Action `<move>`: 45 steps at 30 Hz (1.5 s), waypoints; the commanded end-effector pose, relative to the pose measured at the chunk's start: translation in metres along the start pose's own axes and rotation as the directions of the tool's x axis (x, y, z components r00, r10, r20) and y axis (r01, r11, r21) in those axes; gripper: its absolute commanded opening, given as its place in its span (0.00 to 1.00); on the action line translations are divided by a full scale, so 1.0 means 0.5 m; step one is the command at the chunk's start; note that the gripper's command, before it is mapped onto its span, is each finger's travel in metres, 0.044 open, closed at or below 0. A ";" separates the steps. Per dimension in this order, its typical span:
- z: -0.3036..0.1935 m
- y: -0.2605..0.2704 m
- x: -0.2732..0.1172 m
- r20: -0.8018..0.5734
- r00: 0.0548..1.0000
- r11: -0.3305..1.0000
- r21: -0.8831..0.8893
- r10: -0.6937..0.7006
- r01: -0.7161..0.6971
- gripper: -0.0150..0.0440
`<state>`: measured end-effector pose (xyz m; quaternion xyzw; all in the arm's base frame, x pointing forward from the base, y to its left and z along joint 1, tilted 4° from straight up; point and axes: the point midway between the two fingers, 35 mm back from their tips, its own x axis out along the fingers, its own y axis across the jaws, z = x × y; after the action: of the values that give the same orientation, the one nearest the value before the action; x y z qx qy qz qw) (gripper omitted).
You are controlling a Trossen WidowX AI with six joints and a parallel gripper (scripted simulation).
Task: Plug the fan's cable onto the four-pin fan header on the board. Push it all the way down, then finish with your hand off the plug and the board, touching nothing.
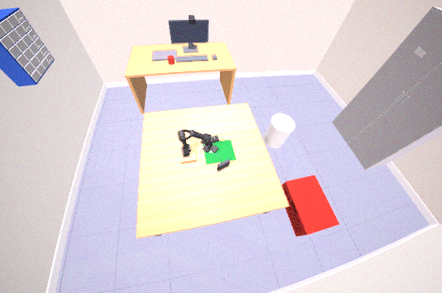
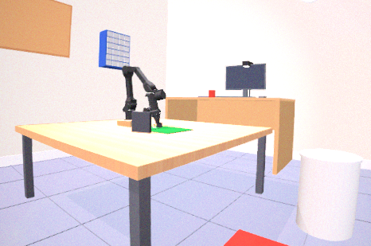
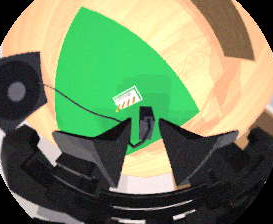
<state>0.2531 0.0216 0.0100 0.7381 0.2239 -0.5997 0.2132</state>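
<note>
The green board (image 1: 228, 153) (image 2: 173, 130) (image 3: 87, 60) lies flat on the table. The white four-pin header (image 3: 128, 97) stands on it, its pins visible and no plug on them. The black plug (image 3: 146, 115) is just beside the header, on the near side in the wrist view. A thin dark cable (image 3: 77, 103) runs from it to the black fan (image 1: 223, 165) (image 2: 142, 122) (image 3: 17, 90). My gripper (image 3: 145, 120) (image 1: 211, 150) is partly open, low over the board. Its fingertips stand on either side of the plug, with a narrow gap visible on each side.
The fan stands at the board's edge, to the left in the wrist view. A wooden block (image 1: 188, 160) is by the arm's base. A brown strip (image 3: 227, 27) shows at the top right of the wrist view. The desk, bin and red box are away from the table top.
</note>
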 end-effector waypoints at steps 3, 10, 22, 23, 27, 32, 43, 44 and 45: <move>0.000 0.000 0.000 0.000 1.000 1.000 0.000 0.000 0.000 0.35; -0.004 0.001 -0.008 0.000 1.000 1.000 0.000 0.000 0.000 0.25; -0.029 0.006 -0.077 -0.002 1.000 1.000 -0.002 -0.002 0.002 0.25; -0.031 0.006 -0.083 -0.002 1.000 1.000 -0.003 -0.002 0.002 0.25; -0.037 0.005 -0.108 -0.002 1.000 1.000 -0.003 -0.003 0.003 0.25; -0.043 0.004 -0.140 -0.003 1.000 1.000 -0.004 -0.003 0.003 0.25; -0.048 -0.001 -0.195 -0.003 1.000 1.000 -0.006 -0.005 0.005 0.25; -0.048 -0.001 -0.195 -0.002 1.000 1.000 -0.011 -0.005 0.005 0.25; -0.050 0.000 -0.195 0.001 1.000 1.000 -0.028 -0.005 0.005 0.25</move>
<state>0.2544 0.0285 0.1062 0.7363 0.2291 -0.5991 0.2155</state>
